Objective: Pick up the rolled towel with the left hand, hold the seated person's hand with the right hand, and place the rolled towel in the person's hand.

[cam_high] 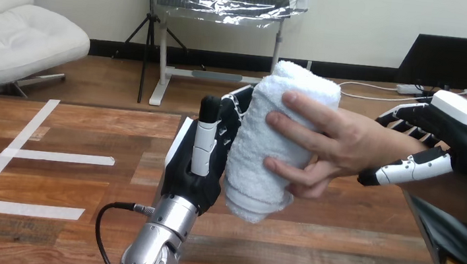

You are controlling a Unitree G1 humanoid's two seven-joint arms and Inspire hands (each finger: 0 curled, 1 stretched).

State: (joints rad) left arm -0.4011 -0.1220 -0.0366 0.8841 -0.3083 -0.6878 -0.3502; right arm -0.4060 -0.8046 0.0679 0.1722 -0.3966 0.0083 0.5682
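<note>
White rolled towel [268,142] is gripped by person's hand [329,146], left hand letting go, right hand [446,139] holding the wrist [385,148] beside it; probably only fully letting go is left.

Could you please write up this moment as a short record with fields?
rolled towel: white, roughly upright, lifted above the wooden table
left hand: is releasing the towel, fingers behind it
person's hand: enters from the right, fingers curled round the towel
right hand: fingers over, thumb under the person's wrist
stage: towel held by person's hand, left hand letting go
</note>
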